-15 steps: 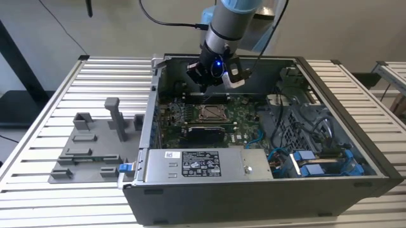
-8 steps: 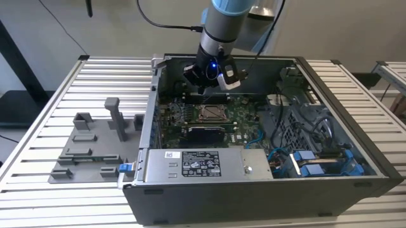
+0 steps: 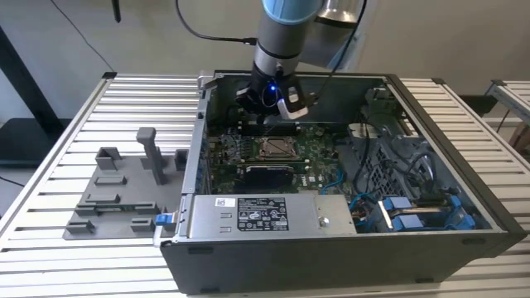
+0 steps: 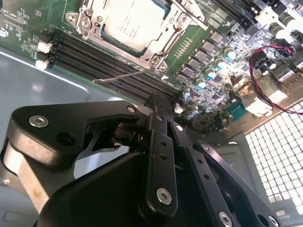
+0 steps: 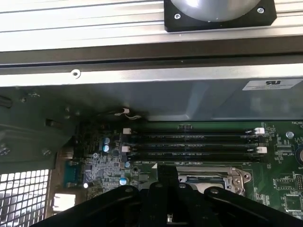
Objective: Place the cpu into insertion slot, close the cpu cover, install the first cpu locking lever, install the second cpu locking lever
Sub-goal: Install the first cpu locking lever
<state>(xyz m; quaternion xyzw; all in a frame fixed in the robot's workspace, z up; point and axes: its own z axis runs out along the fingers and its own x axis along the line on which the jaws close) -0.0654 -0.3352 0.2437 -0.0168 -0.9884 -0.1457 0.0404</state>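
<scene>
From my console, the gripper has its fingers pressed together with nothing between them. In the exterior view it hangs inside the open case, just above the board and a little behind the slot.

In the second wrist view the cpu is seated in the slot, its pale metal top showing through the window of the cover, which lies flat over it. One thin lever sticks out free from the socket's corner, across the memory slots (I cannot tell how the other lever stands). The fingertips are near that loose lever, not touching it.

The case sits on a slatted table.
</scene>
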